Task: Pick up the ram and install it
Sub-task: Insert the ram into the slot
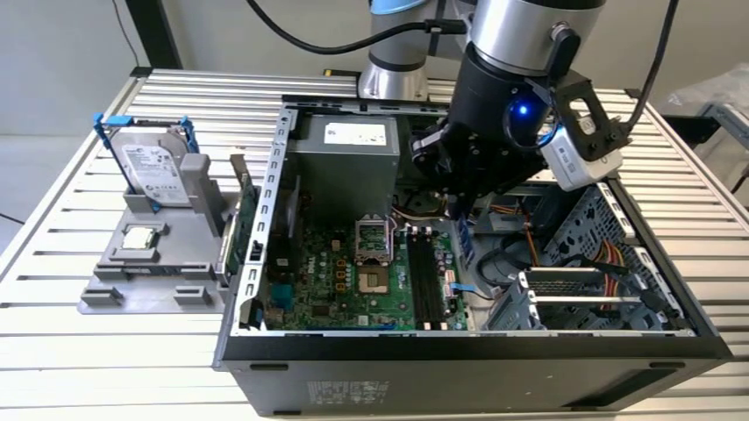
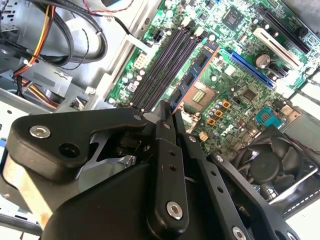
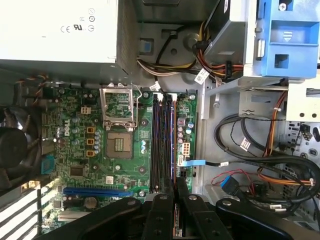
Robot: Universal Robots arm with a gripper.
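The ram (image 2: 195,75) is a thin bluish board with dark chips. It is seen edge-on in the first wrist view and face-on in the second, and my gripper (image 2: 167,107) is shut on its near end. In the exterior view the gripper (image 1: 459,206) hangs inside the open computer case, and the ram (image 1: 466,239) points down from it toward the motherboard. The black memory slots (image 1: 424,281) lie just below and to the exterior view's left of the stick. In the first wrist view the ram's edge (image 3: 173,145) runs along the slots (image 3: 162,140), beyond the gripper (image 3: 175,182).
A hard drive in a blue frame (image 1: 153,171) and a small square processor (image 1: 140,237) sit on a grey stand at the exterior view's left. Inside the case are the power supply (image 1: 351,140), the open CPU socket (image 1: 372,254), a fan (image 2: 270,165), cable bundles (image 3: 250,160) and a drive cage (image 1: 585,289).
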